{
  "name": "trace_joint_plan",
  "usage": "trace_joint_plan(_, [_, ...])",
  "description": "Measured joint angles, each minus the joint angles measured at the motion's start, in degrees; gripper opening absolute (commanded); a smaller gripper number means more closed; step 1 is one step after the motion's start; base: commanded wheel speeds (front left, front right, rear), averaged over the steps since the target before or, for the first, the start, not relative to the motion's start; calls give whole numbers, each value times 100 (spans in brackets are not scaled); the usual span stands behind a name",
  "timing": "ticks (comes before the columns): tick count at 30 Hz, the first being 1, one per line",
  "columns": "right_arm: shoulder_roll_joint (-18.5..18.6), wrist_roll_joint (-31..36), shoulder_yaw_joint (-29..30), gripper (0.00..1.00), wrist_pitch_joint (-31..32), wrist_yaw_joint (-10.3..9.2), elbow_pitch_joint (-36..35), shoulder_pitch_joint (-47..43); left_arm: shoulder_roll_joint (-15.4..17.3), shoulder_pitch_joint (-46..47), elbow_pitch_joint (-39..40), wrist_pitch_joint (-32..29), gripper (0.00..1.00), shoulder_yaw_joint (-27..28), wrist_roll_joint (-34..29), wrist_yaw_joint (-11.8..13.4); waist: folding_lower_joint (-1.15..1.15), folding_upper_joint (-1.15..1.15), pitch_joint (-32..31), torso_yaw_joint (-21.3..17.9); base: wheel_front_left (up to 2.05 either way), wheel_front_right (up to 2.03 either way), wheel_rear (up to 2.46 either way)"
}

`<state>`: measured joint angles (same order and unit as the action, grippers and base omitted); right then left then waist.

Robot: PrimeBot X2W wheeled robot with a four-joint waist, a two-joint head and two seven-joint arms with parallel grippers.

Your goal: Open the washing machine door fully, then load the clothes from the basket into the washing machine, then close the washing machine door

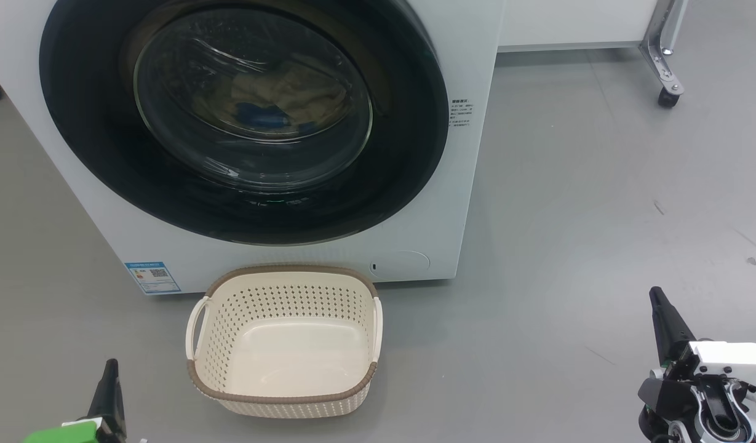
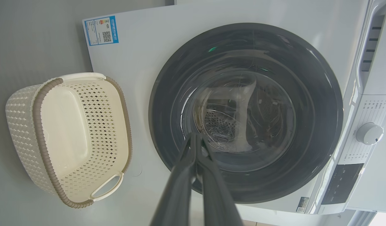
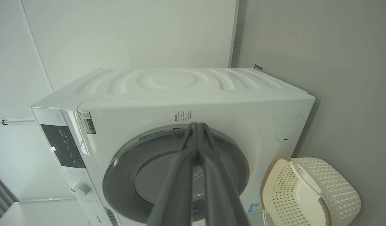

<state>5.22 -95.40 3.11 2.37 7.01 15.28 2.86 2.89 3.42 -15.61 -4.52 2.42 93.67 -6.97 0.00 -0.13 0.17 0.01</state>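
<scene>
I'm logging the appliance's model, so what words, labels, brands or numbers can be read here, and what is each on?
No text is legible enough to quote.
Blue label sticker on the washing machine front: QR code, print too small.
Black print beside the washing machine door: blurred.
Control panel markings: too small.

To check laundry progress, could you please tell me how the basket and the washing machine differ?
The basket is empty; the washing machine holds the clothes behind its shut door. The basket is small, cream and brown-rimmed; the machine is large and white. Both stand on the grey floor.
</scene>
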Motion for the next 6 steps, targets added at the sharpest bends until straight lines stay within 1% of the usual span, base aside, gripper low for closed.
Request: trace_joint_plan(6, [-1, 0, 3, 0, 41, 0, 9, 2, 0, 1, 0, 0, 0, 3, 1, 0, 0, 0, 0, 0, 0, 0, 0])
